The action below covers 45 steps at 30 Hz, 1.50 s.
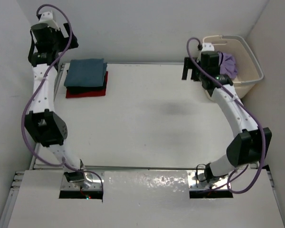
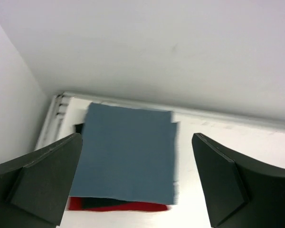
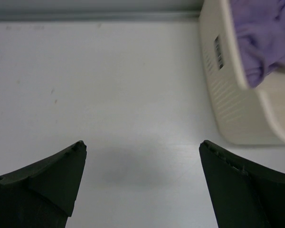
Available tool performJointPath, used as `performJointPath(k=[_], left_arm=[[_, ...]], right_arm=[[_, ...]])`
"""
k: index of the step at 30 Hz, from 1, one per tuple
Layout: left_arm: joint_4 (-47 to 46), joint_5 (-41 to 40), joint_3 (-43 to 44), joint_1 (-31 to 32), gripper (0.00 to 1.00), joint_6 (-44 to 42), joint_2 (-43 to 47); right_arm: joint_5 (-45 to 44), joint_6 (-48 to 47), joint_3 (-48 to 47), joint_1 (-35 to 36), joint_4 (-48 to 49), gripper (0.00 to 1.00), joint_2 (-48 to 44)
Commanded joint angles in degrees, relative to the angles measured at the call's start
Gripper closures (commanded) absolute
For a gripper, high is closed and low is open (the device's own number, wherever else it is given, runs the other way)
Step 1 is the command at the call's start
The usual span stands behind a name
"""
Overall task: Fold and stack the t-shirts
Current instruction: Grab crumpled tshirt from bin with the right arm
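1. Left gripper (image 1: 57, 42), seen from the top external camera, is hovering over the far-left corner of the table (image 1: 152, 123) with its jaws spread wide and nothing in them. Just beside it, the teal-blue t-shirt (image 1: 86, 71) is lying folded on the black t-shirt (image 1: 85, 88) and the red t-shirt (image 1: 85, 93). The right gripper (image 1: 190, 70) is hanging equally wide and empty at the far right, just beside the cream laundry basket (image 1: 251, 53). The lavender t-shirt (image 1: 228, 64) is sitting bunched inside that basket, to the right of the gripper. It looks like the only shirt left to fold, and the right arm is by far the nearer one. No writing is showing.

2. In the left wrist view, the left gripper (image 2: 137, 137) is framing the stack between its parted fingers without touching it. The teal-blue t-shirt (image 2: 128, 152) is lying flat as a neat rectangle. Its long axis is running away from the camera. Red (image 2: 118, 206) and black (image 2: 97, 203) edges are peeking out at its near side. No labels are showing.

3. In the right wrist view, the right gripper (image 3: 142, 142) is pointing at bare table (image 3: 109, 85), wide open. The basket (image 3: 232, 109) is standing ahead and to its right, with the lavender t-shirt (image 3: 266, 38) crumpled inside and showing no clear long axis. A small sticker (image 3: 218, 50) on the basket wall is carrying dark marks too small to read.
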<state>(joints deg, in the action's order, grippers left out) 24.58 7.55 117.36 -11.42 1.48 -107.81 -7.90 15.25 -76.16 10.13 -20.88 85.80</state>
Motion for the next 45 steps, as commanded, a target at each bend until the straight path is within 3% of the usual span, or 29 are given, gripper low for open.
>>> performJointPath(k=[1,2,4,8,10,16,20,24,33,42,45], left_arm=[[-8.8,-1.6,-13.1,8.3,0.00,9.5,9.4],[-9.5,-7.1,-15.2,10.7,0.00,9.8,10.8],[-10.4,-9.0,-19.8,16.5,0.00,8.9,13.0],[-13.7,-10.8,-26.4,19.3,0.00,12.0,14.4],[-13.6,-11.8,-27.7,19.9,0.00,12.5,14.1],[-14.0,-13.7,-27.6,20.3,0.00,12.3,11.6],[-13.6,-7.8,-24.1,20.3,0.00,10.9,7.2],[-12.3,-4.3,-22.0,20.5,0.00,11.2,4.4],[-6.8,-4.5,-17.0,21.2,0.00,10.0,2.6],[-3.7,-8.8,-15.8,22.6,0.00,11.2,4.1],[-3.9,-10.4,-15.8,23.3,0.00,11.9,4.8]], right_arm=[[-11.4,-2.3,-11.9,-1.2,-5.6,0.01,5.7],[-12.4,-1.8,-15.3,-1.9,-7.1,0.01,7.7],[-14.1,-0.8,-25.8,-5.1,-11.9,0.01,15.0],[-23.0,0.9,-50.1,-9.2,-19.1,0.01,29.3],[-24.8,0.8,-55.6,-10.3,-18.3,0.01,34.1],[-27.9,2.9,-50.1,-17.7,0.8,0.01,40.1],[-27.1,4.1,-59.7,-20.3,4.8,0.01,52.2],[-27.8,6.1,-58.2,-21.7,12.9,0.01,57.5],[-24.4,14.3,-60.9,-26.6,20.5,0.01,67.3],[-13.6,23.6,-63.2,-28.4,27.1,0.01,75.0],[-12.0,24.5,-62.8,-28.3,26.9,0.09,76.4]])
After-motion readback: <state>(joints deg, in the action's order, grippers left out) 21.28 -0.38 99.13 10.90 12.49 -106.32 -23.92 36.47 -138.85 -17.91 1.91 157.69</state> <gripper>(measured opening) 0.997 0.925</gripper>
